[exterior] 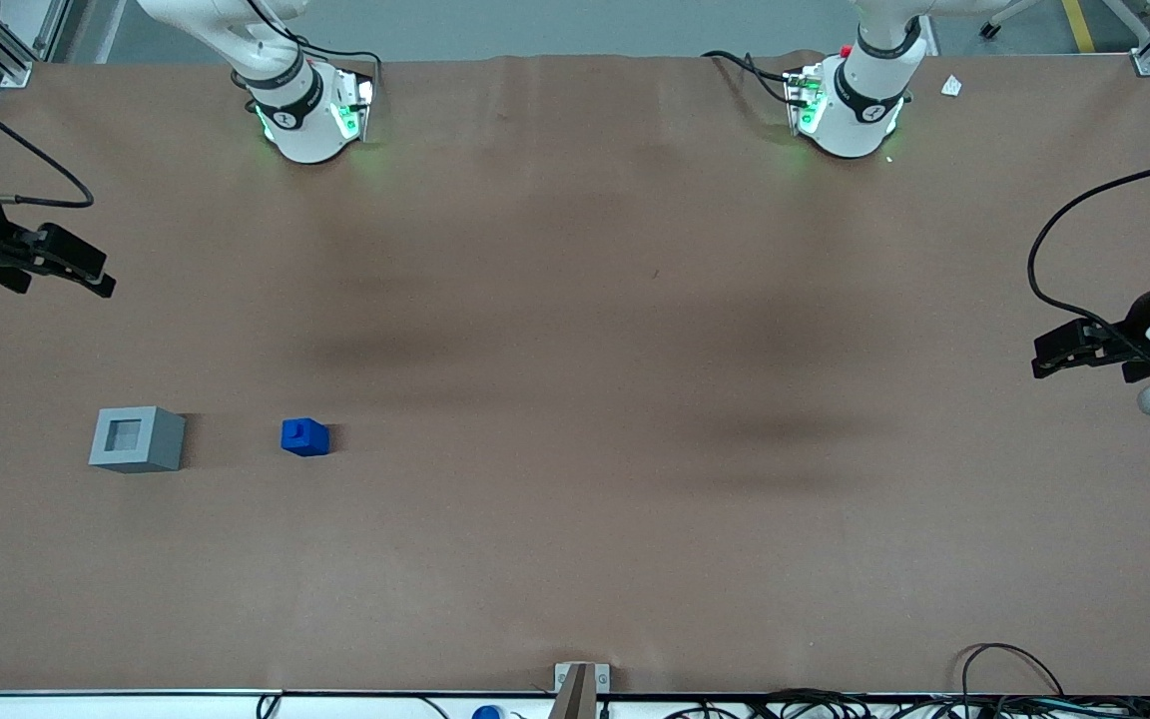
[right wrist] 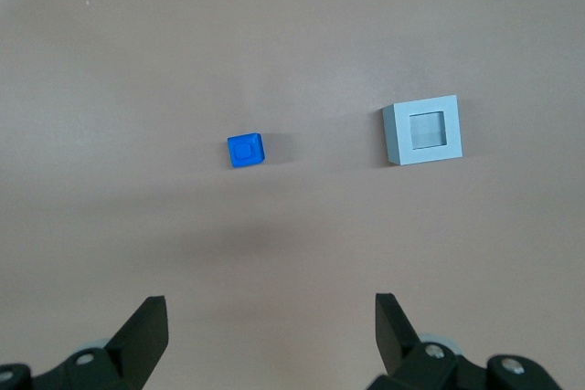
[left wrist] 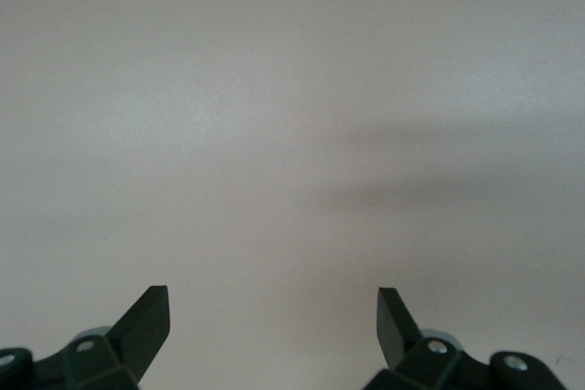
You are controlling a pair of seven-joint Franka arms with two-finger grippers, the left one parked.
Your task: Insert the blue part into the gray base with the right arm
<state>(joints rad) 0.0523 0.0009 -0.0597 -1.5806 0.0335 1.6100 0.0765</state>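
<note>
The blue part [exterior: 304,437] rests on the brown table with its square stub facing up; it also shows in the right wrist view [right wrist: 246,150]. The gray base [exterior: 137,439] sits beside it, a short gap away toward the working arm's end, with its darker square recess facing up [right wrist: 422,132]. My right gripper [exterior: 101,275] hangs above the table at the working arm's end, farther from the front camera than the gray base. In the right wrist view the gripper [right wrist: 270,300] is open and empty, high above both parts and touching neither.
The right arm's base [exterior: 305,110] stands at the table end on the left of the front view. A black cable [exterior: 26,170] loops near the gripper. A small metal bracket [exterior: 580,679] sits at the table's front edge. A brown mat [exterior: 575,330] covers the table.
</note>
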